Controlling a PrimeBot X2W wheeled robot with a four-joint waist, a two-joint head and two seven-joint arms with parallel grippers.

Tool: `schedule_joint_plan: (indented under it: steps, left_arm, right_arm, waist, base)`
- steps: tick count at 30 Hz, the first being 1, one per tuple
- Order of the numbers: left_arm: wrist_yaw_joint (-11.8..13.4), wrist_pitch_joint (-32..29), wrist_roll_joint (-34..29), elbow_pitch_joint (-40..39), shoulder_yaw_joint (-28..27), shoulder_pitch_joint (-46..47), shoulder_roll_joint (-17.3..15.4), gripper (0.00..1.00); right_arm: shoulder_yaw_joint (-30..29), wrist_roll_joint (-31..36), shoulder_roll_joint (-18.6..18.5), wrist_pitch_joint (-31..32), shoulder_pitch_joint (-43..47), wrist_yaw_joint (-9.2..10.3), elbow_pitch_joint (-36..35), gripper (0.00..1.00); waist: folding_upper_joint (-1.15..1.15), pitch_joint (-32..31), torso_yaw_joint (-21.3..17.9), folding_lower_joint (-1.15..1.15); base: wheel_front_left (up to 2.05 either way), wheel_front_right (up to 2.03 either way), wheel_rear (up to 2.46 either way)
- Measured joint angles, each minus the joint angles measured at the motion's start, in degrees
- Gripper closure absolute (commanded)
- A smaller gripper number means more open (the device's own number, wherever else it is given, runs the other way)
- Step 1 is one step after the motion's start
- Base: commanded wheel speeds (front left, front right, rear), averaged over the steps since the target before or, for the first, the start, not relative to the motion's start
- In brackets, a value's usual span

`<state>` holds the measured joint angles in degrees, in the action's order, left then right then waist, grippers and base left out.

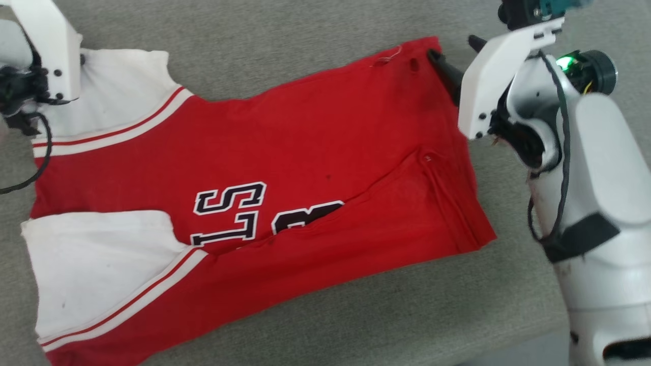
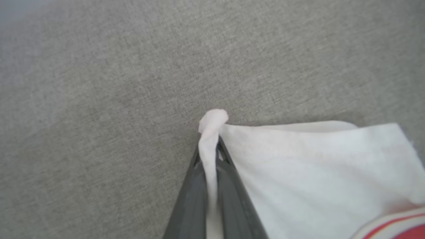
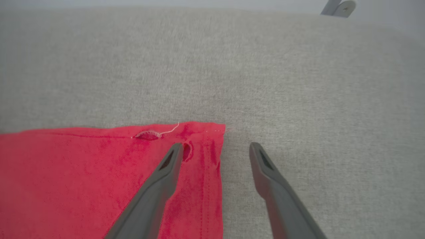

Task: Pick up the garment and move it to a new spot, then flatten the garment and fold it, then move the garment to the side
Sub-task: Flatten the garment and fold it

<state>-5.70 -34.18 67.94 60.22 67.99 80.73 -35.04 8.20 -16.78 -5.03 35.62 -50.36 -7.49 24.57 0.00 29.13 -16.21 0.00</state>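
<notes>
garment [image 1: 285,168] flat on grey worktop [image 1: 305,30], hem twd R edge, near side folded over lettering | L wrist cam: L gripper [image 2: 211,149] clamped on white sleeve [image 2: 315,166] edge, cloth bunched past tips | R wrist cam: R gripper [image 3: 215,149] jaws apart, astride far hem corner, empty

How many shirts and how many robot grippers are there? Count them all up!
Red-and-white T-shirt: 1
Grippers: 2 (left gripper, right gripper)
Total: 3
</notes>
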Motion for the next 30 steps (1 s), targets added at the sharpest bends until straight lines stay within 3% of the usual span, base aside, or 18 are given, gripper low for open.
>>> schedule_joint_plan:
  steps: [10,11,12,22,30]
  left_arm:
    - [-1.0,1.8,0.2,2.3,-0.1,1.1,3.4,1.00]
    - [-1.1,2.1,0.2,2.5,-0.1,1.1,3.7,1.00]
    - [-1.2,2.4,0.2,2.9,-0.1,1.1,4.0,1.00]
    - [-1.5,3.6,0.3,4.2,0.4,0.7,5.9,1.00]
    - [-1.6,-0.3,3.4,-2.9,0.6,-0.5,5.8,1.00]
  right_arm:
    - [4.8,-1.0,-0.9,7.8,-8.3,-0.01,15.0,0.00]
    - [5.9,-1.2,-1.0,8.8,-8.9,0.01,16.2,0.08]
    - [7.1,-1.6,-1.4,9.5,-9.7,0.00,17.0,1.00]
    - [11.4,-5.4,-6.8,5.0,-10.0,-0.03,19.9,1.00]
    - [11.6,-7.2,-11.6,-0.6,-5.9,-0.02,17.2,1.00]
  waist:
    - [0.00,0.7,2.8,0.00]
    - [0.00,0.7,3.0,0.00]
    - [0.00,0.6,3.3,0.00]
    - [0.00,-2.2,6.3,0.00]
    - [0.00,-6.5,9.7,0.00]
  base:
    - [0.00,0.00,0.00]
    - [0.00,0.00,0.00]
    - [0.00,0.00,0.00]
    - [0.00,0.00,0.00]
    - [0.00,0.00,0.00]
